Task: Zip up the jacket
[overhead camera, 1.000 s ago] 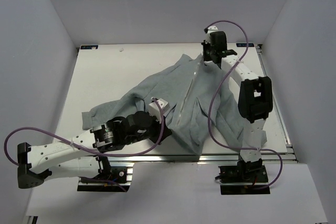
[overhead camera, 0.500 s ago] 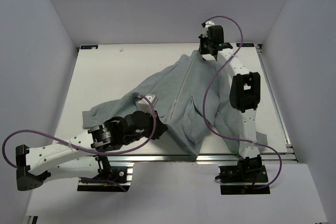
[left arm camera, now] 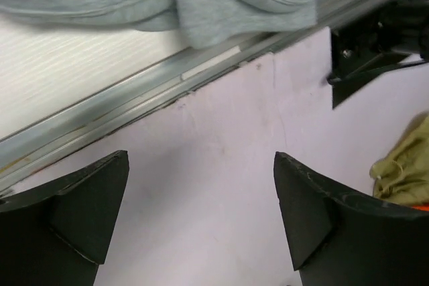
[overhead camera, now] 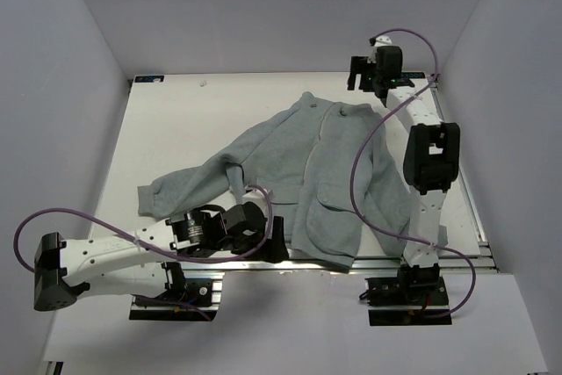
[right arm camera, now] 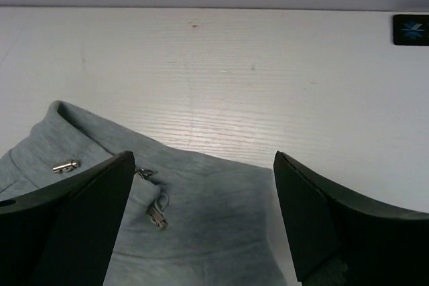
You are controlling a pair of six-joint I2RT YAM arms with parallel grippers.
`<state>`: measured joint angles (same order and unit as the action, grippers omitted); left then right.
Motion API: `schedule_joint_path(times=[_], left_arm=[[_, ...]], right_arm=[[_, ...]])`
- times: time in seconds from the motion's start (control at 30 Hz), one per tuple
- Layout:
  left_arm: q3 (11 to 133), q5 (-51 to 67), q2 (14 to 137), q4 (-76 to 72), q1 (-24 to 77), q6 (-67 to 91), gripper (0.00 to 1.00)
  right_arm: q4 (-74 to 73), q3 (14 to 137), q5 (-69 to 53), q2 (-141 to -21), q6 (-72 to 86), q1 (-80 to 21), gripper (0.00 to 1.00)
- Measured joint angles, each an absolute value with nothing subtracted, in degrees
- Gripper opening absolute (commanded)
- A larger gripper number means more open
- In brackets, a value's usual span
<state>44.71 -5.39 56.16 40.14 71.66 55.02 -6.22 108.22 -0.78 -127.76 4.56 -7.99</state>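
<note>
The jacket (overhead camera: 325, 173) lay flat on the table (overhead camera: 176, 120), left gripper (left arm camera: 201, 165) and right gripper (right arm camera: 201, 162) both spread, empty.
Its hem met the near rail (left arm camera: 100, 122), left gripper beyond it; right gripper above the collar by the far edge; bare tabletop lay leftward.

No legible text, number or brand appears in any view. In the right wrist view, a small dark square tag (right arm camera: 409, 29) on the table (right arm camera: 268, 65) carries a pale blue mark, too blurred to read. The metal fittings (right arm camera: 158, 211) on the jacket (right arm camera: 208, 246) are too small to show any marking.
</note>
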Motion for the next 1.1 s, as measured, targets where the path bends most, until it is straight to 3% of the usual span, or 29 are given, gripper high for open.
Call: schedule_joint_path(times=[0.1, 0.3, 0.43, 0.57, 0.67, 0.83, 1.1], left_arm=[[47.3, -9.7, 56.4, 44.8, 71.7, 57.0, 0.98], [62.1, -27.7, 58.5, 55.0, 70.3, 61.5, 0.98], [66.7, -36.0, 56.4, 49.9, 59.5, 57.0, 0.98], [69.0, -28.9, 60.4, 41.5, 35.7, 48.3, 0.98], [80.1, -24.3, 75.6, 41.4, 22.2, 44.7, 0.98], [87.2, -22.6, 92.8, 42.5, 16.7, 40.7, 0.98], [77.2, -21.0, 79.2, 40.4, 7.8, 37.9, 0.98]], right_arm=[[-6.0, 104.5, 2.5, -122.5, 5.5, -7.1, 0.90], [-3.5, 83.8, 8.9, -102.8, 8.4, -7.8, 0.89], [-3.5, 76.4, 10.7, -95.4, 11.3, -7.2, 0.89], [-6.0, 71.2, 12.0, -89.9, 13.7, -6.3, 0.89], [-9.2, 67.5, 13.5, -84.4, 15.2, -6.0, 0.89], [-12.1, 62.1, 14.5, -73.5, 17.0, -6.0, 0.89], [-14.7, 55.0, 15.1, -64.7, 18.9, -6.0, 0.89]])
